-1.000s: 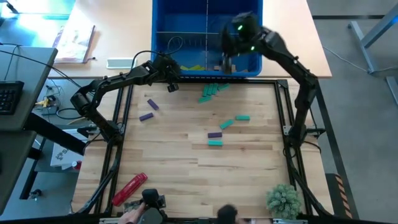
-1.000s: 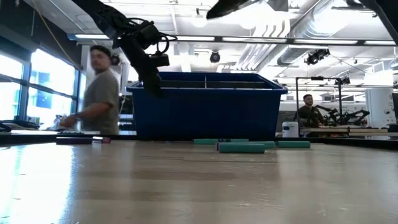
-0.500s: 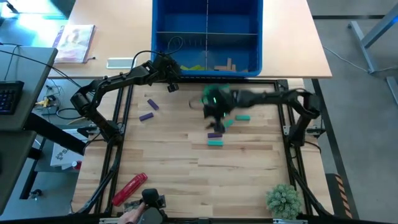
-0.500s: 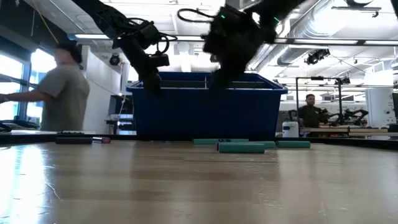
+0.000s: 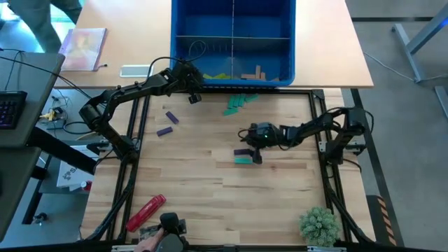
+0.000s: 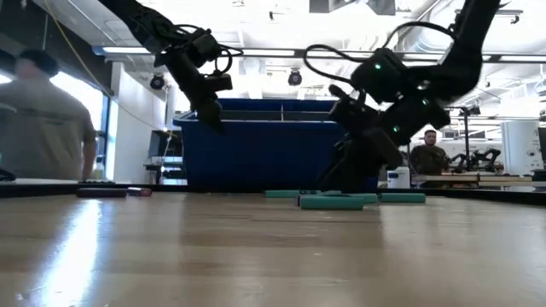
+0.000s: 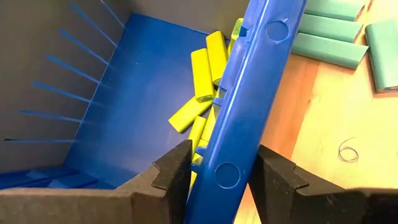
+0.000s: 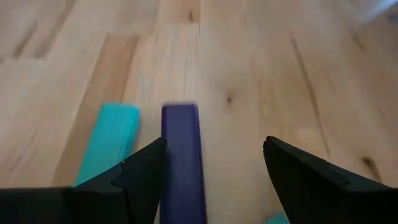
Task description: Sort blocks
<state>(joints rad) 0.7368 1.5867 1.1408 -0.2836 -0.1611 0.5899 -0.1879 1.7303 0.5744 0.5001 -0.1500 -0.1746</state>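
A blue bin [image 5: 233, 28] stands at the table's far edge with lime blocks [image 7: 208, 59] and tan blocks [image 5: 253, 73] inside. My left gripper [image 5: 194, 94] is part open around its near wall. Teal blocks [image 5: 238, 103] lie just in front of the bin, and two purple ones [image 5: 168, 124] lie farther left. At mid-table my right gripper [image 5: 250, 147] is low and open. A purple block [image 8: 181, 155] lies flat between its fingers, close to one finger. A teal block [image 8: 109, 143] lies just outside that finger. My left gripper has the bin's near rim [image 7: 224, 149] between its fingers, one finger [image 7: 174, 180] inside the bin and one [image 7: 273, 180] outside. The fingers come slanting down from the table's near left side. The bin stands on the table.
A red cylindrical tool [image 5: 145, 212] lies near the front left corner, and a small green plant [image 5: 318, 224] stands at the front right. Black frame rails [image 5: 318, 126] run along the table's sides. A person [image 6: 43, 119] stands beyond the table's left side.
My right gripper has come from above the bin toward the near edge and dropped steeply to the table's middle, rolling a little. It now stands low over the purple block, as open as before. The person behind the table has walked leftward.
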